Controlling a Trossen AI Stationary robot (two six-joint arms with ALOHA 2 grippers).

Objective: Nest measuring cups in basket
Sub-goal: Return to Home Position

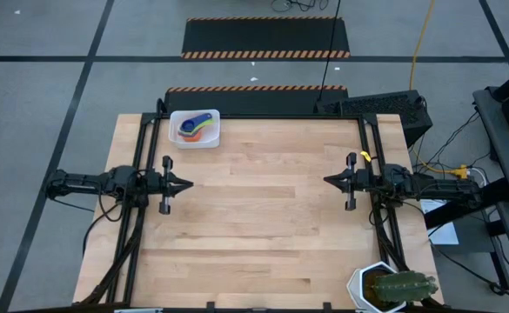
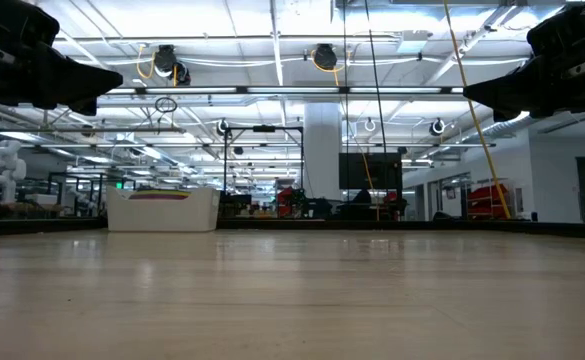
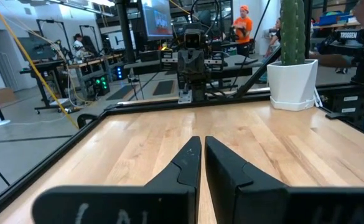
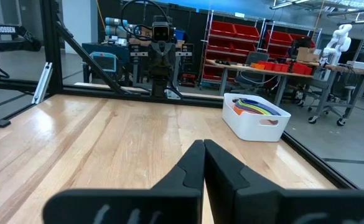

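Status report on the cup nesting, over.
Left tool and right tool shut, empty, at table sides. Measuring cups in basket. Cactus pot off in corner.

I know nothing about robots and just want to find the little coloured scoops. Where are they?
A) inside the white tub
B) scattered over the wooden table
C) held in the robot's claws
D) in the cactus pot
A: the measuring cups sit together inside the basket, while the left gripper and right gripper are shut and empty.
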